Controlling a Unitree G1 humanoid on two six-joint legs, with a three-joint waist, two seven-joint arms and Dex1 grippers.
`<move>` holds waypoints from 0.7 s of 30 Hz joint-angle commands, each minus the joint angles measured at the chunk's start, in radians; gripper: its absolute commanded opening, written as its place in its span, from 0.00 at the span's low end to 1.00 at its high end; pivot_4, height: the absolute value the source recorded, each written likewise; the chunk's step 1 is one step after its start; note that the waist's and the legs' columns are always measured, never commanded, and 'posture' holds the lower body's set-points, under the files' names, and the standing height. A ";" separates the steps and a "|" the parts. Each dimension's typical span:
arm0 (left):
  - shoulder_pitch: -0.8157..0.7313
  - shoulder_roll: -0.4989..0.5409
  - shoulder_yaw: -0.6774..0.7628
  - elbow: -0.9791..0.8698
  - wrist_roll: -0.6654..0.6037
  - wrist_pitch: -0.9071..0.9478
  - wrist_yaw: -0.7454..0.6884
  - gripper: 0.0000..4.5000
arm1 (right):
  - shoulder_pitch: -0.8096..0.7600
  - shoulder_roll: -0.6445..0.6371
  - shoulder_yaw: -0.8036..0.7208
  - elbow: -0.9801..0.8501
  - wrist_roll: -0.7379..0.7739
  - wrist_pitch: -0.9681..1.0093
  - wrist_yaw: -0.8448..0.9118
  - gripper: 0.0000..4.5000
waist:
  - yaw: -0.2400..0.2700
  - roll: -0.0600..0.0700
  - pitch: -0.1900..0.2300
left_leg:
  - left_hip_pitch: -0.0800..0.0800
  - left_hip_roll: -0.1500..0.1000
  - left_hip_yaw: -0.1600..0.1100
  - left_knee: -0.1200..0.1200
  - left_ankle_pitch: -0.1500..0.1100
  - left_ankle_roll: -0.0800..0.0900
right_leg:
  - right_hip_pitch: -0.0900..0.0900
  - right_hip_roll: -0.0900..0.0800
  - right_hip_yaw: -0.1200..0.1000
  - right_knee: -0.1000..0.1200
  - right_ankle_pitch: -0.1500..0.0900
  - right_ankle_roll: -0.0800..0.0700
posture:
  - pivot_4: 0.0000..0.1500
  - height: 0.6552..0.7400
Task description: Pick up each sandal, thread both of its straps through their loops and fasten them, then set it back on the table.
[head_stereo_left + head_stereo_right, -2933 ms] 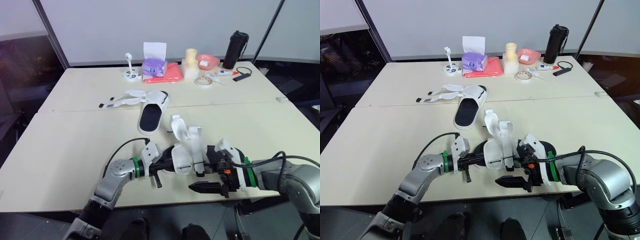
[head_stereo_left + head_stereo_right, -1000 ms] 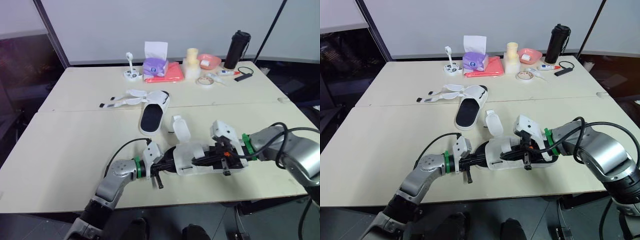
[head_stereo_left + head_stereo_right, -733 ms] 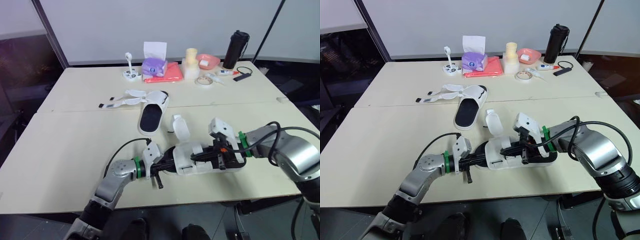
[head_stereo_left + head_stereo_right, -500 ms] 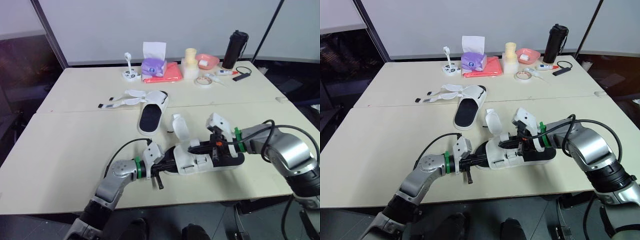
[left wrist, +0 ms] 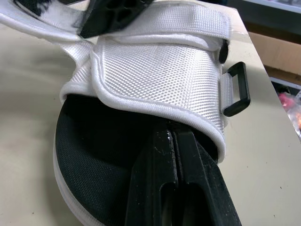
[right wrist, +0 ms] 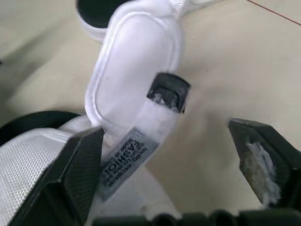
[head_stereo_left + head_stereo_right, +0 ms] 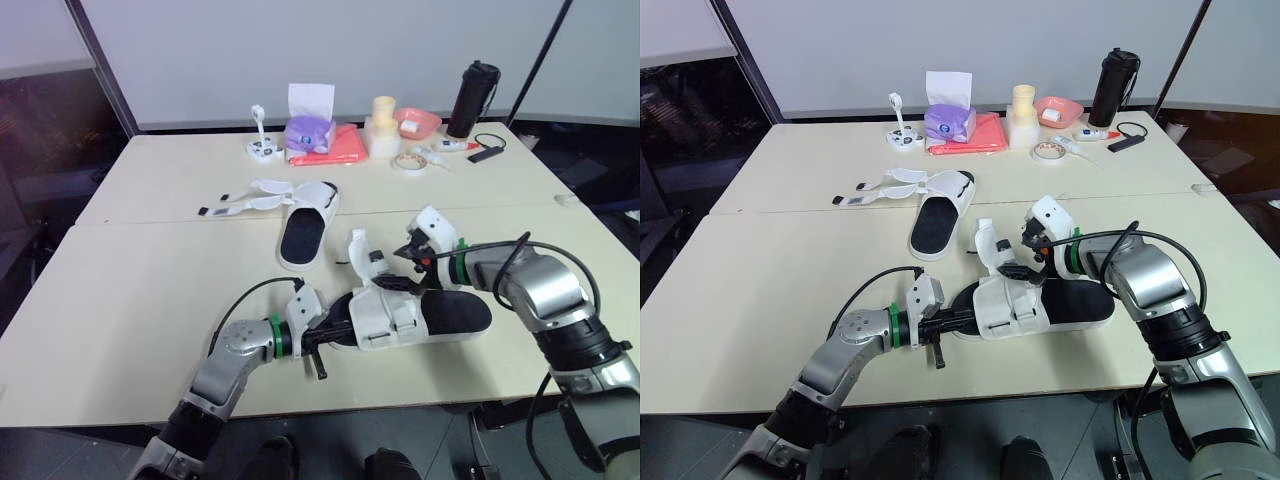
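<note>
Lying in the toe opening of the near sandal (image 7: 445, 312), the left pincer (image 5: 173, 141) has its two black fingers pressed together, only a thin seam between them. The left wrist view shows the tips tucked under the edge of the white woven upper (image 5: 160, 75), over the black insole, with a black plastic loop (image 5: 237, 89) standing out from the upper's side. The head views hide those tips beneath the upper.

The right pincer (image 6: 164, 129) is spread wide. Its wrist view shows what sits between the fingers: a loose white strap (image 6: 136, 80) with a printed label near its end and a small black tip. Neither finger touches the strap. In the head views this pincer hovers over the middle of the near sandal, just beside the strap, which stands raised.

The head views alone give the wider layout. The near sandal lies flat on the table (image 7: 130, 290), toe toward the left arm. The second sandal (image 7: 305, 225) lies farther back, apart from the first, its straps (image 7: 245, 200) splayed out unfastened. Along the far edge stand a black bottle (image 7: 470, 100), a purple tissue box (image 7: 308, 132) and a pink bowl (image 7: 415, 122).
</note>
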 commanded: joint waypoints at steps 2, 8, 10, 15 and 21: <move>0.014 0.003 -0.016 0.032 0.016 0.012 0.005 0.00 | -0.058 0.012 -0.053 0.049 0.024 0.075 0.018 1.00 | 0.000 0.000 0.000 | 0.000 0.000 0.000 0.000 0.000 0.000 | 0.000 0.000 0.000 0.000 0.000 0.000 | 1.00 1.00; 0.017 0.001 -0.014 0.033 0.017 0.008 0.011 0.00 | -0.074 0.026 -0.052 0.035 0.056 0.147 0.058 0.88 | 0.000 0.000 0.000 | 0.000 0.000 0.000 0.000 0.000 0.000 | 0.000 0.000 0.000 0.000 0.000 0.000 | 1.00 1.00; 0.018 0.000 -0.013 0.032 0.017 0.009 0.014 0.00 | -0.076 0.037 -0.061 0.025 0.077 0.176 0.064 0.70 | 0.000 0.000 0.000 | 0.000 0.000 0.000 0.000 0.000 0.000 | 0.000 0.000 0.000 0.000 0.000 0.000 | 1.00 1.00; 0.018 -0.002 -0.012 0.032 0.016 0.010 0.016 0.00 | -0.082 0.064 -0.070 0.003 0.103 0.220 0.062 0.11 | 0.000 0.000 0.000 | 0.000 0.000 -0.001 0.000 0.000 0.000 | 0.000 0.000 0.000 0.000 0.000 0.000 | 1.00 1.00; 0.018 -0.002 -0.014 0.030 0.017 0.009 0.016 0.00 | -0.081 0.041 -0.096 -0.036 0.116 0.220 0.076 0.01 | 0.000 0.001 0.000 | 0.000 0.000 -0.001 0.000 0.000 0.000 | 0.000 0.000 0.000 0.000 0.000 0.001 | 1.00 1.00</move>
